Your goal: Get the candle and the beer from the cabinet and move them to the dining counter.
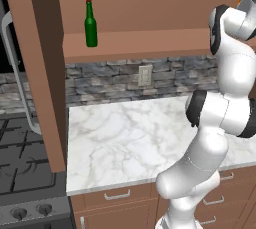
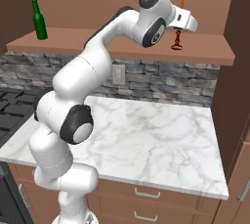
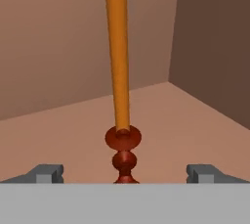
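Observation:
The candle (image 3: 119, 71), a thin orange taper on a dark red holder (image 3: 123, 142), stands upright on the inner shelf of the open brown cabinet (image 2: 122, 42), near its right wall. My gripper (image 3: 126, 174) is open, its fingertips (image 3: 46, 173) wide apart on either side of the holder's base and not touching it. From the right base view, the hand (image 2: 184, 21) reaches into the cabinet just in front of the candle (image 2: 177, 41). The beer (image 1: 90, 25), a dark green bottle with a red cap, stands upright at the shelf's left end (image 2: 39, 20). The dining counter is out of view.
Below the cabinet runs a marble worktop (image 1: 140, 133) with a stone backsplash and a wall outlet (image 1: 145, 75). A black stove (image 1: 20, 168) sits to the left. One cabinet door (image 1: 37, 73) hangs open at the left, another (image 2: 237, 71) at the right. Drawers (image 2: 146, 193) line the front.

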Controlling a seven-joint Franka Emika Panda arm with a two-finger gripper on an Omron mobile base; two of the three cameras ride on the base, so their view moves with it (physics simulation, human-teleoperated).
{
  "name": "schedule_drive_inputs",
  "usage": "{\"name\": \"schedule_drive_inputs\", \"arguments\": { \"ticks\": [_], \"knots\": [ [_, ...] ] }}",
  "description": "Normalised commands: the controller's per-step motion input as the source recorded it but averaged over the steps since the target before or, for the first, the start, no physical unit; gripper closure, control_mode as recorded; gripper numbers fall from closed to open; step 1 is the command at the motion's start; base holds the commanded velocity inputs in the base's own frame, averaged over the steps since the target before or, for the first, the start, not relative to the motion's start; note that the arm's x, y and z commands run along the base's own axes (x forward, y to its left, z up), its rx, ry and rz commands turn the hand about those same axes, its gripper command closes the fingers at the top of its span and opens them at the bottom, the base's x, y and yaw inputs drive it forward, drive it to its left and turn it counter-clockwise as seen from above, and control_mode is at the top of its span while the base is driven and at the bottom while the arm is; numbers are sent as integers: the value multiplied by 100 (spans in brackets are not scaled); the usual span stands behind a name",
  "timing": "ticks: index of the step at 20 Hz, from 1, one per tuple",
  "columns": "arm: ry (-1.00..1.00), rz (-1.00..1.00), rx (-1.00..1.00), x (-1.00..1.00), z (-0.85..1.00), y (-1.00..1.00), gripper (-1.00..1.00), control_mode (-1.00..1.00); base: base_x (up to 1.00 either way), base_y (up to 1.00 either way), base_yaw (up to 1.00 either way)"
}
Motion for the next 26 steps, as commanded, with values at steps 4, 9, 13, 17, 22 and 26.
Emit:
{"name": "schedule_drive_inputs", "arguments": {
  "ticks": [4, 9, 13, 17, 22, 26],
  "knots": [
    [5, 0, 0, 37, 0, 0, -100, -100, 0, 0, 0],
    [5, 0, 0, 28, 0, -7, -100, -100, 0, 0, 0],
    [2, 0, 1, 13, 0, -22, -100, -100, 0, 0, 0],
    [0, 0, 1, 7, 0, -23, -100, -100, 0, 0, 0],
    [1, 0, 0, 8, 0, -10, -100, -100, 0, 0, 0],
    [0, 0, 0, 7, 0, -2, -100, -100, 0, 0, 0]
  ]
}}
